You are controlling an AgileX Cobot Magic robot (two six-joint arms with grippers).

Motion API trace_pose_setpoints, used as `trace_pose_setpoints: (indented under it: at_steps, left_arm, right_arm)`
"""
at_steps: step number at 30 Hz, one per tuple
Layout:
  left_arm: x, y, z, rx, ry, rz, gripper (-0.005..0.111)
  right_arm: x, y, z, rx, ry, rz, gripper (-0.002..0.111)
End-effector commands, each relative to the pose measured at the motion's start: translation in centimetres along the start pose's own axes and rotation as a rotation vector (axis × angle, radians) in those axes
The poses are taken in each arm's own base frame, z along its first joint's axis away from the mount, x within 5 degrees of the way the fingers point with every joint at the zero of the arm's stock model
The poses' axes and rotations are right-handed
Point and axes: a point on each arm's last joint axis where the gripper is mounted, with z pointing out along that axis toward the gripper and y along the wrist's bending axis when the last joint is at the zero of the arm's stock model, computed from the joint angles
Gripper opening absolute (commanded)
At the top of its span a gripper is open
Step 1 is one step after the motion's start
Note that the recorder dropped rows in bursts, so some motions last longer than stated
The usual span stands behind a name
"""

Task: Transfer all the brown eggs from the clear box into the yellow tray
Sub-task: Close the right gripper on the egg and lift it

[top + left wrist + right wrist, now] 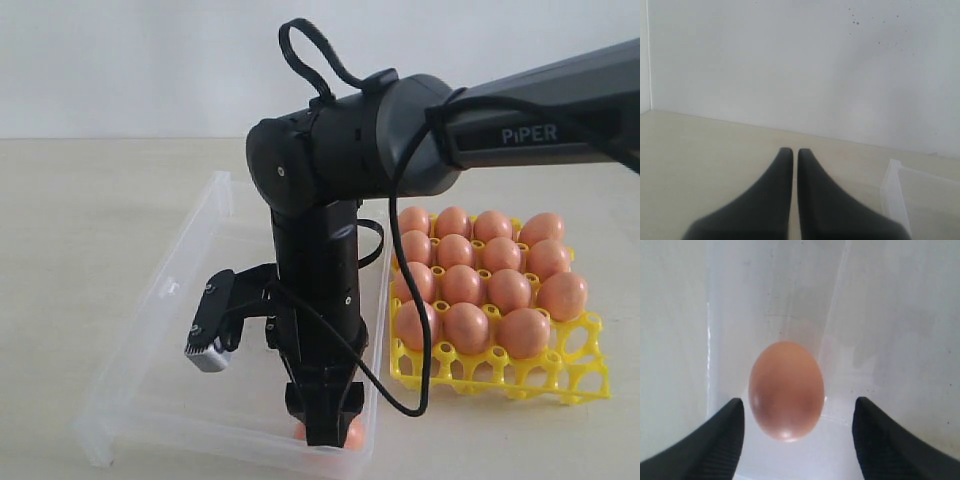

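Right pincer (798,407) gapes empty around the brown egg (786,390) in the clear box (150,330); next: squeeze gently, carry to yellow tray (560,380). Left pincer (795,150) shut, empty.

We read one word only: "PiPER", in pale letters with a small i among the capitals. It stands on the side of the dark grey forearm of the right arm (560,100), running along its length in the exterior view.

The eggs (466,327) are orange-brown, the tray (520,376) bright yellow, the box (150,395) transparent.
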Motion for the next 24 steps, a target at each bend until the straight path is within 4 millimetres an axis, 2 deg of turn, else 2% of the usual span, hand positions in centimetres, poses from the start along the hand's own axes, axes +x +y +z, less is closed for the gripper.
trace_pose_setpoints:
  at_steps: [1, 7, 12, 21, 24]
  left_arm:
    - [0.1, 0.0, 0.0, 0.002, -0.001, -0.018, 0.004]
    - [0.1, 0.0, 0.0, 0.002, -0.001, -0.018, 0.004]
    - [0.1, 0.0, 0.0, 0.002, -0.001, -0.018, 0.004]
    - [0.1, 0.0, 0.0, 0.002, -0.003, -0.018, 0.004]
    - [0.1, 0.0, 0.0, 0.002, -0.003, -0.018, 0.004]
  right_arm:
    - [0.0, 0.0, 0.0, -0.001, -0.003, -0.014, 0.057]
    - [0.1, -1.4, -0.1, 0.152, 0.005, 0.018, 0.057]
    - [0.0, -0.8, -0.1, 0.086, -0.002, 0.054, 0.057]
    - [-0.6, -1.6, -0.2, 0.169, -0.064, -0.002, 0.057]
    - [-0.6, -1.7, 0.3, 0.163, -0.056, -0.018, 0.057]
